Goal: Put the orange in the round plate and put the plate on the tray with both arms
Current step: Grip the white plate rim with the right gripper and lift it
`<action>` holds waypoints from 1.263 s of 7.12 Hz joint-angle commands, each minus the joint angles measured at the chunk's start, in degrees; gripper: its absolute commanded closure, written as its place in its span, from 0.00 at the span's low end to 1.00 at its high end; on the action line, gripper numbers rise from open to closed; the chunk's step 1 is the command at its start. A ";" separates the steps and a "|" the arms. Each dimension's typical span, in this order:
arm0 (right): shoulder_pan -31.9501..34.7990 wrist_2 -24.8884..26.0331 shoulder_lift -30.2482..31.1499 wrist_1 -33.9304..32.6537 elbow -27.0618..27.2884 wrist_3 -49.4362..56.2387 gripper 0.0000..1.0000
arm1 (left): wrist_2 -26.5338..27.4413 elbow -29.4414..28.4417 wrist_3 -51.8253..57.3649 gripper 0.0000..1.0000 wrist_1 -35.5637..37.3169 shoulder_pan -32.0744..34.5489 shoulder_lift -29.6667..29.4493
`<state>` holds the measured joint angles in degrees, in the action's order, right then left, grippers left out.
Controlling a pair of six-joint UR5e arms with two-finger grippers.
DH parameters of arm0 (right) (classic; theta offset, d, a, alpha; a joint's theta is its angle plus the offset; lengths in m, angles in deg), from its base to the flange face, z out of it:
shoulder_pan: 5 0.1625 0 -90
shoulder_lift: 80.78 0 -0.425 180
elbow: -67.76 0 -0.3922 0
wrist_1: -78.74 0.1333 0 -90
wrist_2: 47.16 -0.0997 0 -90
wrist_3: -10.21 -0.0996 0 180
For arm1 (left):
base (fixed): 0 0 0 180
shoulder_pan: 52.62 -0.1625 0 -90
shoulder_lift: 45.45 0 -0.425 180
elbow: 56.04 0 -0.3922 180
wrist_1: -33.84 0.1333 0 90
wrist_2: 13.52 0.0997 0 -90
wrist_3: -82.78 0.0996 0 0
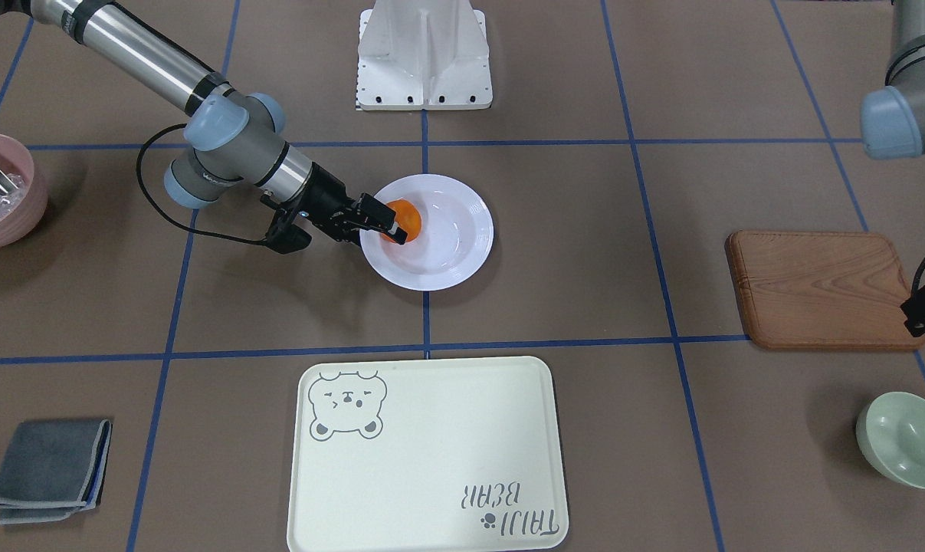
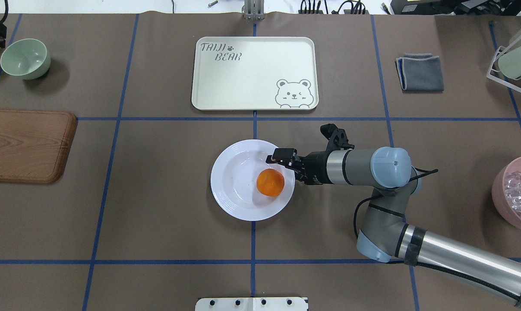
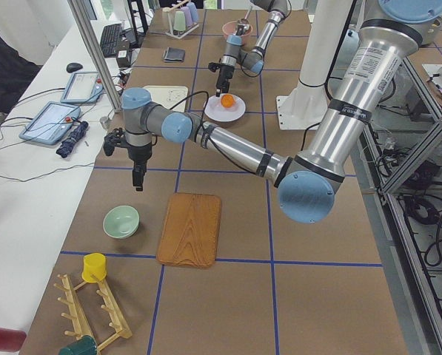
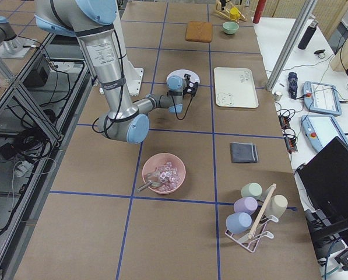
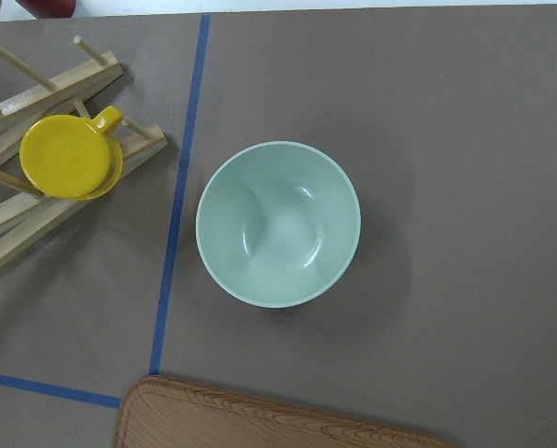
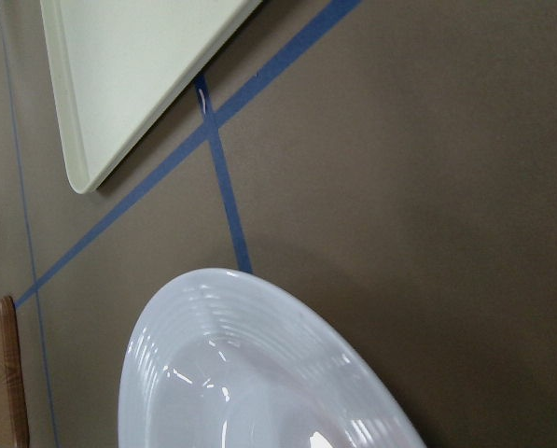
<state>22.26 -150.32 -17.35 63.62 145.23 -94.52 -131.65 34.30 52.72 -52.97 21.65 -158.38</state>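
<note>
I see my right gripper [image 1: 389, 226] spread wide at the glossy white round plate's [image 2: 238, 207] right rim. The small bright-orange mandarin [image 2: 270, 182] lies inside. I cannot tell the left gripper's [image 3: 137, 181] fingers.

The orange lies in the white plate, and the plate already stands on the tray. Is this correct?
Not fully. The orange does lie in the plate, but the plate stands on the table, apart from the tray. The overhead view shows this.
</note>
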 commanded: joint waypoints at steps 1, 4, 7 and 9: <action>-0.01 1.02 -0.15 0.09 -0.04 -1.88 0.29 | 0.00 0.01 0.00 0.01 -0.03 0.00 0.16; -0.01 1.30 -0.15 0.09 -0.04 -1.98 0.43 | 0.00 0.01 0.00 0.01 -0.03 0.00 0.34; -0.01 1.38 -0.23 0.26 -0.04 -1.98 0.53 | 0.00 0.10 0.00 0.01 -0.12 0.00 0.51; -0.01 2.00 -0.94 0.26 -0.04 -1.98 0.69 | 0.00 0.19 0.00 0.01 -0.12 0.00 0.60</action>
<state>22.27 -148.69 -17.97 63.87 145.19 -96.49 -131.65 34.45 52.72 -53.08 21.65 -157.83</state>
